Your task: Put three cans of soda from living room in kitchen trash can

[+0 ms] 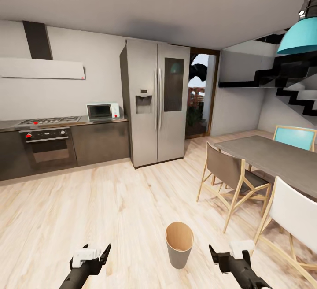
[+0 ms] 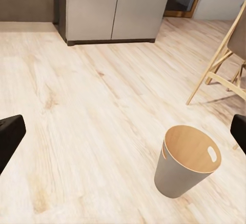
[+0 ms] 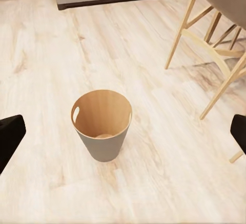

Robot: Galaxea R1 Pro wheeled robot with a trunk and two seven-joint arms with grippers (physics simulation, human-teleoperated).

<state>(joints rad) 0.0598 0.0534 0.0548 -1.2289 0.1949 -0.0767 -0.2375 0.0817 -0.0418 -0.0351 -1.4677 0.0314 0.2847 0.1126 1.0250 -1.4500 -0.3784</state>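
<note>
Standing upright on floor [image 1: 110, 201], tash can [image 1: 178, 245], mouth up; both grippers' fingers spread, empty

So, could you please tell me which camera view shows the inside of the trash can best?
The right wrist view: it looks down into the trash can to its floor. The left wrist view shows only its inner wall; the head view shows it small, between the arms.
</note>
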